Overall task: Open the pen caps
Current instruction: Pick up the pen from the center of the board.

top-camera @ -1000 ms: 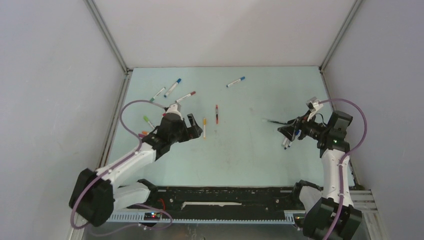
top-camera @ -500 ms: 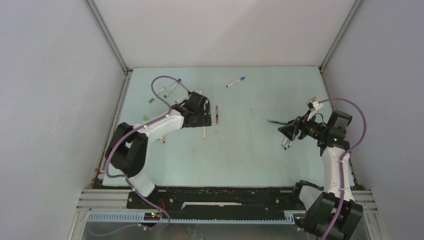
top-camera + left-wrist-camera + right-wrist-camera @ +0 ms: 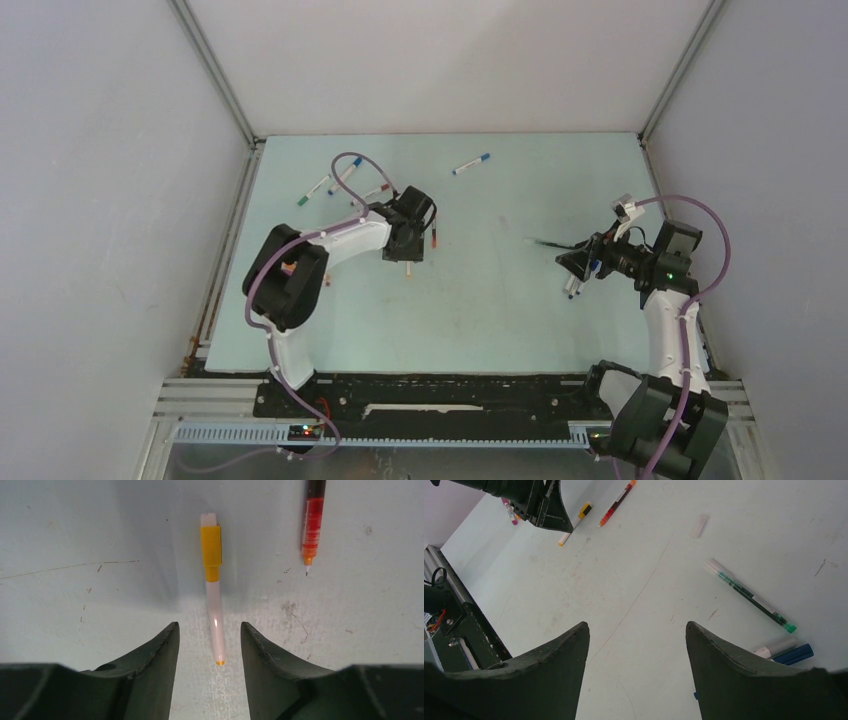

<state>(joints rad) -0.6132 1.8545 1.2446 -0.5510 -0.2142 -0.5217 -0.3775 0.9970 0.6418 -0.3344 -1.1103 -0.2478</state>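
Pen (image 3: pixel 215 611) straddled by left end effector (image 3: pixel 209 630), spread, empty | right end effector (image 3: pixel 636 627) spread, empty

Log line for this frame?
left gripper: open, lined up on white pen with yellow plastic cap | right gripper: open, empty, above pale blue table | cap: on

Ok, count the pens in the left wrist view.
2. The yellow pen lies in line with the gap of the open left hand; the red pen is upper right, partly out of frame.
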